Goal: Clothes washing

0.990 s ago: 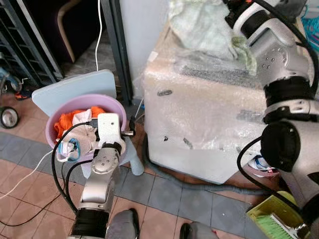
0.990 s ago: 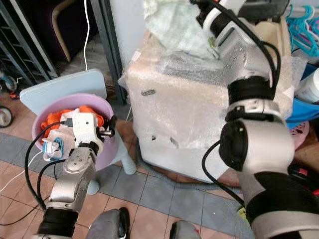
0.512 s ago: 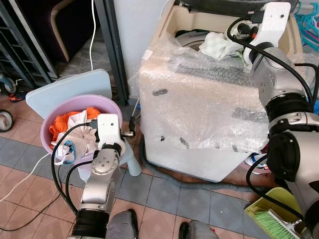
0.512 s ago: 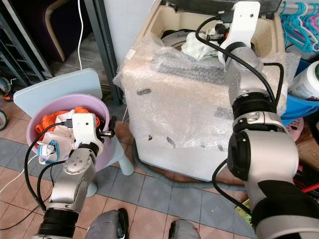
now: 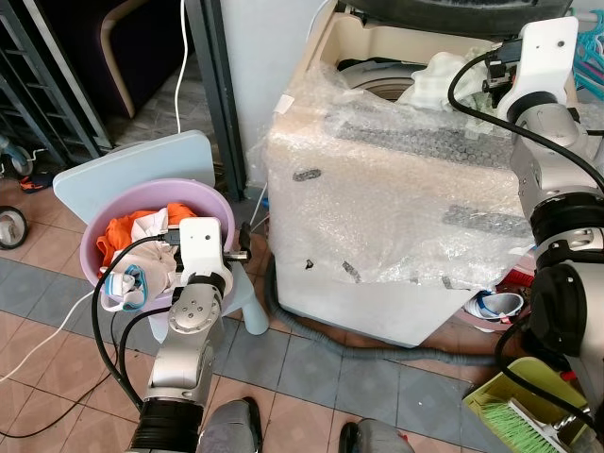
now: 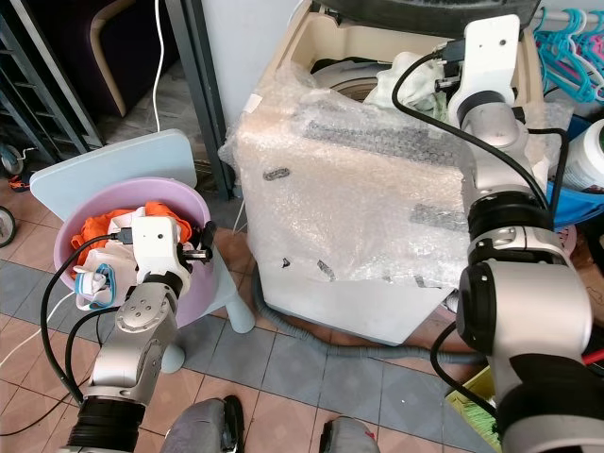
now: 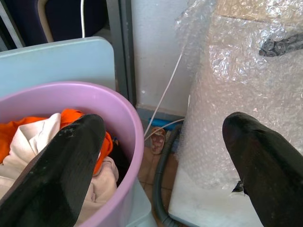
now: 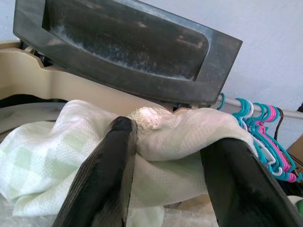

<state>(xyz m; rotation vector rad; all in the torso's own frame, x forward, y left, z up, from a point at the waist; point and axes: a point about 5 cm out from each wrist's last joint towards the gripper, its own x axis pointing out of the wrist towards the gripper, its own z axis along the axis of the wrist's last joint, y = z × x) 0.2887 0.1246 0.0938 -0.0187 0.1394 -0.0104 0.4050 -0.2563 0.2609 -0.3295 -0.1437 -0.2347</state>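
Note:
A top-loading washing machine (image 5: pixel 396 217) wrapped in bubble wrap stands with its lid up and its drum showing. My right gripper (image 8: pixel 170 135) hovers over the opening's far right side, partly open, with a pale green-and-white checked cloth (image 5: pixel 439 80) that bunches between its fingers (image 8: pixel 116 156) and hangs towards the drum. A purple basin (image 5: pixel 212 203) holds orange and white clothes (image 5: pixel 123 231) on a light blue stool (image 5: pixel 123 170). At the basin's right rim, my left gripper (image 7: pixel 163 123) is open and holds nothing.
A grey drain hose (image 5: pixel 321 330) curls on the tiled floor by the machine's base. Behind the basin rises a dark metal post (image 5: pixel 212 85). Teal hangers (image 6: pixel 566 47) hang at the far right, and a green brush and dustpan (image 5: pixel 514 406) lie lower right.
My right gripper has brought the cloth down from high before the camera to the washer's opening, then shifted right. The view has shifted a little. The left arm has stayed put.

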